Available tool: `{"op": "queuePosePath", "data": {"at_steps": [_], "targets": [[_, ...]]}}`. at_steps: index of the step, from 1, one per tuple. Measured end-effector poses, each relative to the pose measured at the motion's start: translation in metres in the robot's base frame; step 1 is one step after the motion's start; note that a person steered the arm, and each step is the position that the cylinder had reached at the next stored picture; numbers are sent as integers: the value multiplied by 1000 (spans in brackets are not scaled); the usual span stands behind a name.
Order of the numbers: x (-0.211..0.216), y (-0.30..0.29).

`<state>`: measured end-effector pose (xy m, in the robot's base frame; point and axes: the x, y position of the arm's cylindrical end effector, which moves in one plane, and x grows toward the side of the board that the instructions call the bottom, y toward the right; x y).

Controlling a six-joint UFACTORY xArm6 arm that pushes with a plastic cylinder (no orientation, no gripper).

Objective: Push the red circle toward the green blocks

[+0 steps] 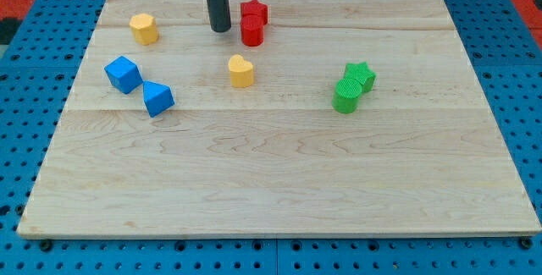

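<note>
The red circle (251, 31), a short red cylinder, stands near the view's top centre, touching the red star (254, 10) just above it. My tip (220, 30) is close to the left of the red circle, with a small gap. The green blocks sit at the view's right: a green circle (345, 97) and a green star (361, 75) touching it at its upper right. They lie well to the lower right of the red circle.
A yellow heart (241, 71) lies below the red circle. A yellow hexagon (144, 29) is at the upper left. A blue cube (124, 74) and a blue triangle (157, 99) are at the left. The wooden board (279, 182) ends on blue pegboard.
</note>
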<state>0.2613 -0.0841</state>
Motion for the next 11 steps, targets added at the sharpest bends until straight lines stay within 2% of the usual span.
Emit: {"op": "queuePosePath", "data": {"at_steps": [1,2,4,5,6,7,8,9,10,11], "targets": [[1,96],[22,89],[0,27],[16,20],[27,35],[33,26],[66,66],[76,121],[78,126],[108,128]]}}
